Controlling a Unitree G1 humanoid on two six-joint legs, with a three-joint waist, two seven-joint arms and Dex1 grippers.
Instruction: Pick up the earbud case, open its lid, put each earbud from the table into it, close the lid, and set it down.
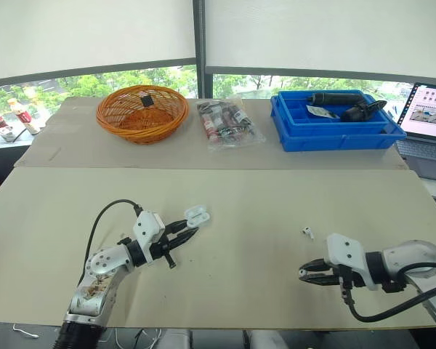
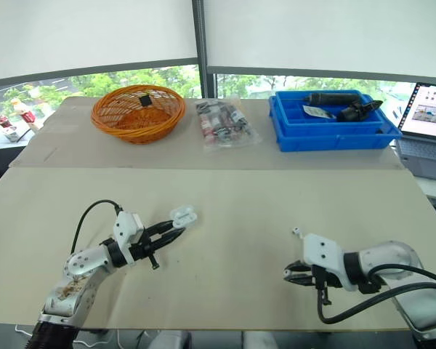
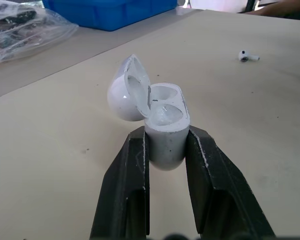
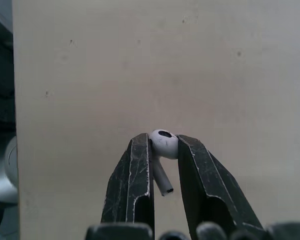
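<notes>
My left gripper (image 1: pixel 191 225) is shut on the white earbud case (image 3: pixel 162 131), held just above the table at front left. The case's lid (image 3: pixel 126 90) stands open, hinged back, and both wells look empty. My right gripper (image 1: pixel 304 275) is at front right, shut on a white earbud (image 4: pixel 163 144) whose stem hangs between the fingers. A second white earbud (image 1: pixel 307 233) lies on the table a little beyond the right gripper, also seen as the earbud (image 3: pixel 248 56) in the left wrist view.
At the back stand an orange wicker basket (image 1: pixel 142 111), a clear bag of small items (image 1: pixel 227 123) and a blue tray (image 1: pixel 334 121) with dark tools. A laptop (image 1: pixel 429 120) sits at far right. Bottles (image 1: pixel 22 114) stand at far left.
</notes>
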